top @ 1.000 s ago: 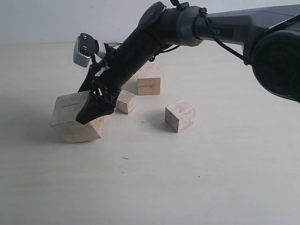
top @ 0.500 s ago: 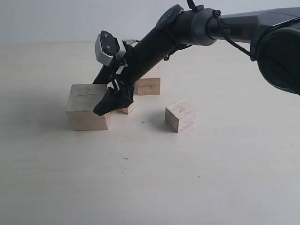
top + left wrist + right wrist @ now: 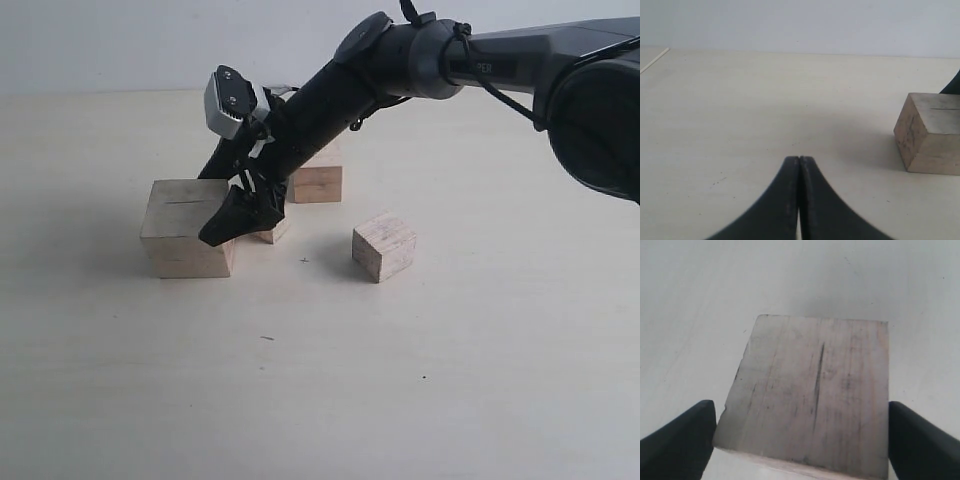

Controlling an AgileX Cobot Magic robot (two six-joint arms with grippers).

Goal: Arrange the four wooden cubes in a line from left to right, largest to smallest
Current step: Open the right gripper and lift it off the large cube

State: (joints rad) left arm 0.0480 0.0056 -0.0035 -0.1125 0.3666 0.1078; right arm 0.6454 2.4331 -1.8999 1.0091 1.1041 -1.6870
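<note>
The right gripper — fingers spread wide, gripping the largest cube — sits straddling it, far nearer it than the left arm.

You have four wooden cubes on the table: the largest, the smallest, and two mid-sized ones, plus two grippers.

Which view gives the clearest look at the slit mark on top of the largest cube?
The right wrist view: the largest cube fills it from above, the dark slit plain on top, gripped in the right claw. The exterior view shows a faint line at its top edge. The left wrist view shows a thin line at the frame edge.
</note>
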